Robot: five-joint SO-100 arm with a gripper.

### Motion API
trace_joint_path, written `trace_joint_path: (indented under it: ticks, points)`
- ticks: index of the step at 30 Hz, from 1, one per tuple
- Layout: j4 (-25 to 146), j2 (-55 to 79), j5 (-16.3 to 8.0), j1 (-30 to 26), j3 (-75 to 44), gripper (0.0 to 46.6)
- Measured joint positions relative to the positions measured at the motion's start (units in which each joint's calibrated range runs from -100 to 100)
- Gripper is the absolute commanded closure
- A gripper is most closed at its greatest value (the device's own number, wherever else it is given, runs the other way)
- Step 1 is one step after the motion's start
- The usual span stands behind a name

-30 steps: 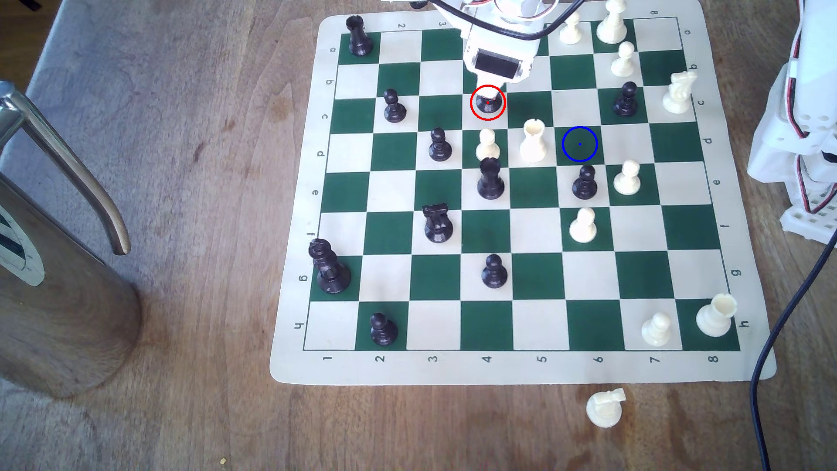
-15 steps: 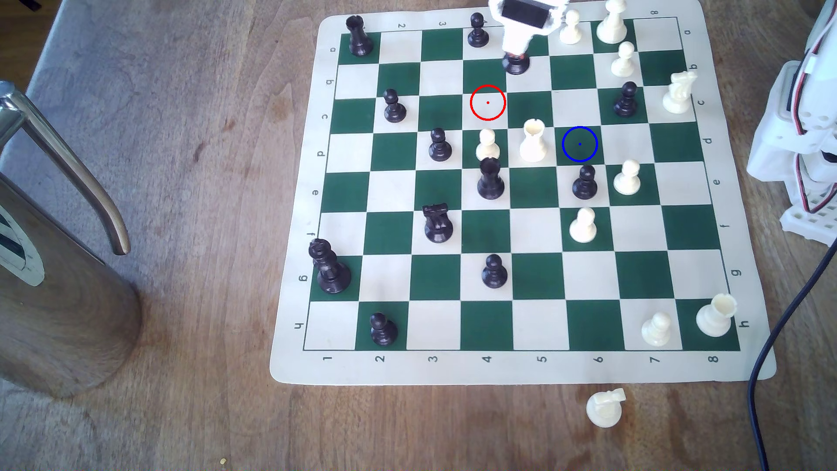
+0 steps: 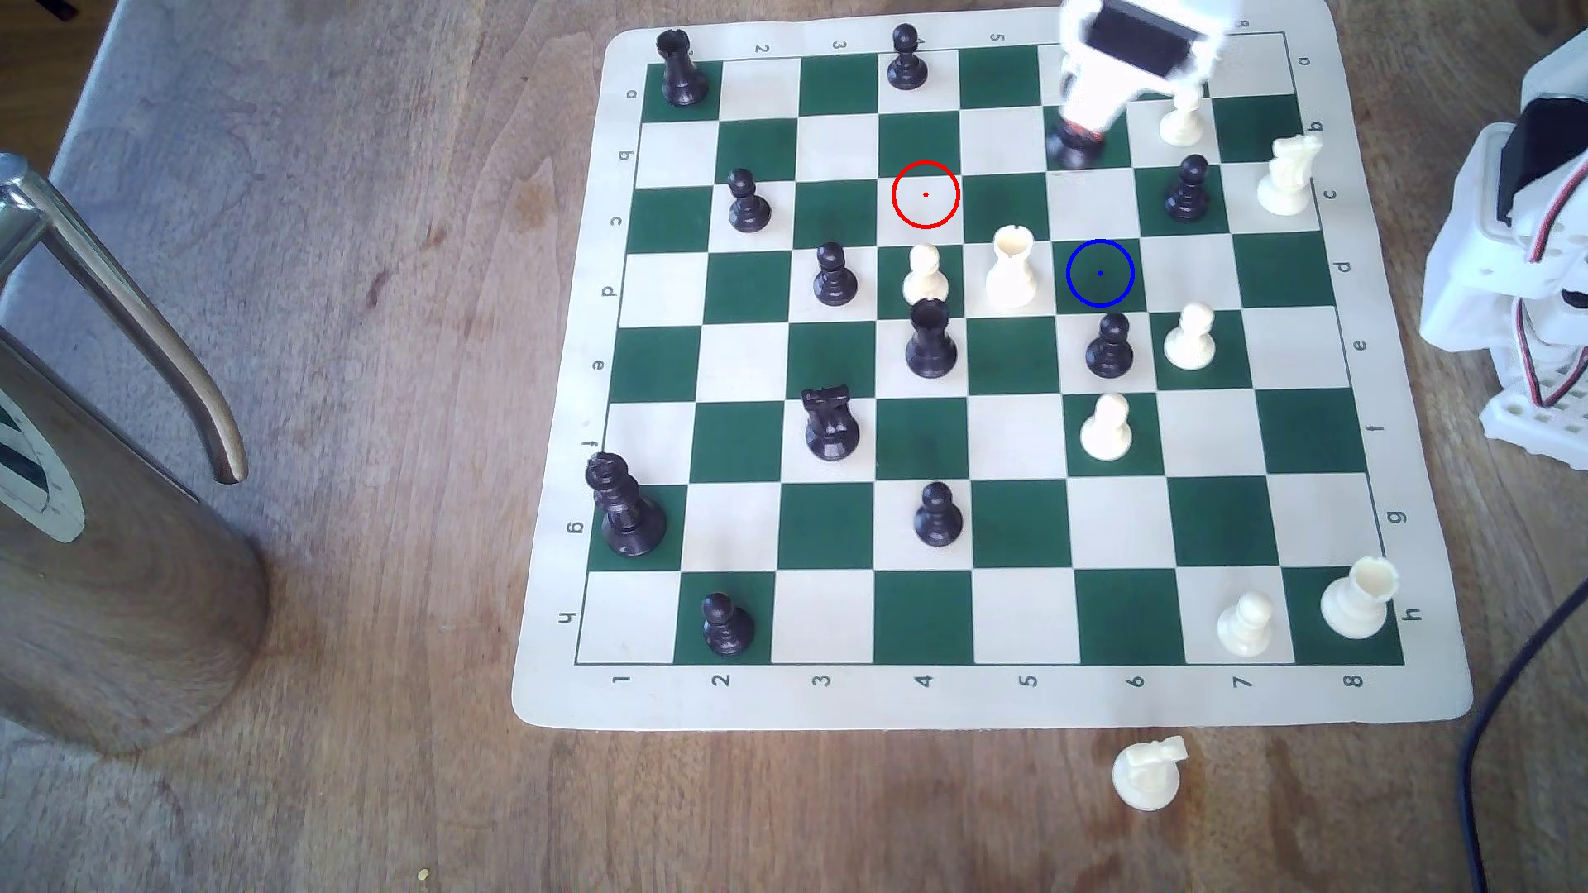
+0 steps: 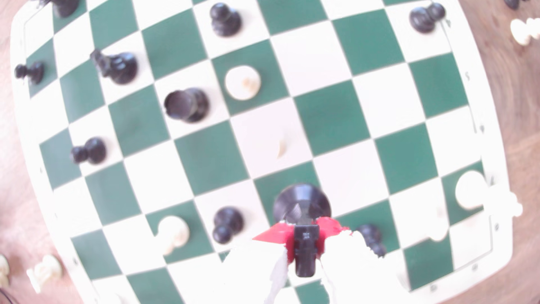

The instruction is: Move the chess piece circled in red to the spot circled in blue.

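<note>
Wooden worktop [image 3: 344, 258] carries a green-and-cream chessboard [image 3: 988, 695]. From the far edge of the exterior view the white arm reaches in, tilted toward that view's left, motion-blurred. Its end effector [image 3: 1081, 129] pinches the black knight [image 3: 1070, 150], held clear of the board over the dark square beyond the blue-circled spot [image 3: 1100, 273]. Seen from the wrist, red pads [image 4: 277, 233] clamp the knight's [image 4: 302, 201] head, base hanging free.
</note>
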Motion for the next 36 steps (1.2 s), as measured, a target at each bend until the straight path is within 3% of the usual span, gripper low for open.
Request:
trace_joint_path:
  ticks: [8,12,20,36]
  points:
    - [-6.77,-4.52,-2.15,-5.38,16.00,46.2]
    - [-11.39,-2.85,-2.10,-5.01,19.79,46.2]
    - [-15.14,1.34,-0.49,-2.29,20.33,46.2]
    - [-18.88,10.56,0.34,0.37,20.24,46.2]
